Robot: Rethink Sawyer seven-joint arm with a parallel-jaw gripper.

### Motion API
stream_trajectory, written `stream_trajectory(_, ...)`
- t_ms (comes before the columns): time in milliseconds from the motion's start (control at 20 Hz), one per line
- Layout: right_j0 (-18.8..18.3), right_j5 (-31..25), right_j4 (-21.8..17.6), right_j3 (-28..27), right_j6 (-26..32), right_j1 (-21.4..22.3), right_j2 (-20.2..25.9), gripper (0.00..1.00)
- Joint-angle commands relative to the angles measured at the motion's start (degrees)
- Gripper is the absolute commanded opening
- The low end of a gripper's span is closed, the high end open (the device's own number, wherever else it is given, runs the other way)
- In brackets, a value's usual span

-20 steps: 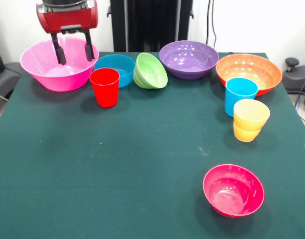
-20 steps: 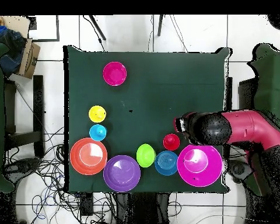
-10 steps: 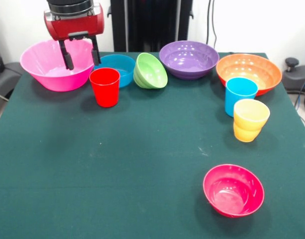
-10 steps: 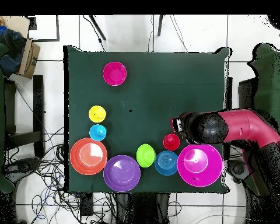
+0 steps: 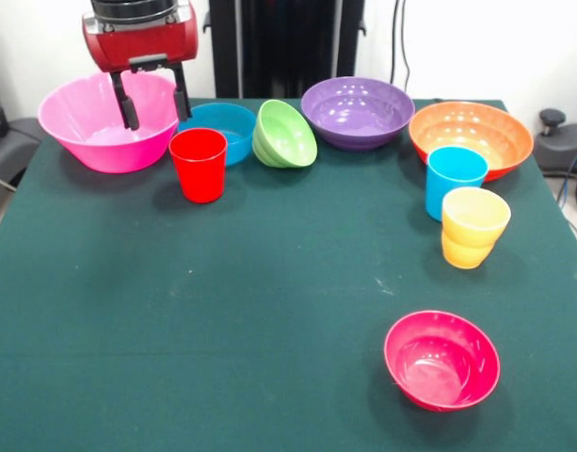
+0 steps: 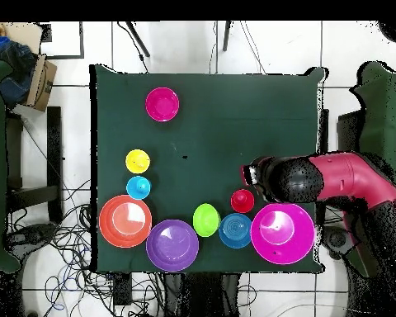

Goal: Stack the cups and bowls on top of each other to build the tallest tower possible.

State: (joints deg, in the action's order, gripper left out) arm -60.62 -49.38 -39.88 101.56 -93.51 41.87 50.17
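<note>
Front view, pincer (image 5: 154, 96) fingers apart, empty, barely shifted since before, above pink bowl (image 5: 100, 132) beside red cup (image 5: 199, 164)

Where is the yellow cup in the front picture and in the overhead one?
Front view: yellow cup at right, just in front of the light blue cup.
Overhead view: yellow cup at left, just above the light blue cup.
Shared landmark: the orange bowl behind them.

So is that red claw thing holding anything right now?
No. The gripper is open and empty, hanging in front of the pink bowl and beside the red cup, gripping neither.
</note>
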Motion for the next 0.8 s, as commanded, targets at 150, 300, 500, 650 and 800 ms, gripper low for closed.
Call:
stream_trajectory(150, 0.0, -2.2, -2.1, 4.2, 15.4, 1.9, 1.8, 1.00)
stream_trajectory(300, -0.6, -2.0, -1.9, 5.6, 15.4, 3.4, 2.4, 1.00)
stream_trajectory(500, -1.2, -1.3, -2.3, 6.5, 15.0, 3.3, 2.6, 1.00)
stream_trajectory(650, -1.6, -1.3, -2.4, 6.7, 15.3, 3.1, 2.8, 1.00)
stream_trajectory(800, -2.6, -0.3, -3.0, 8.2, 15.2, 3.6, 3.1, 1.00)
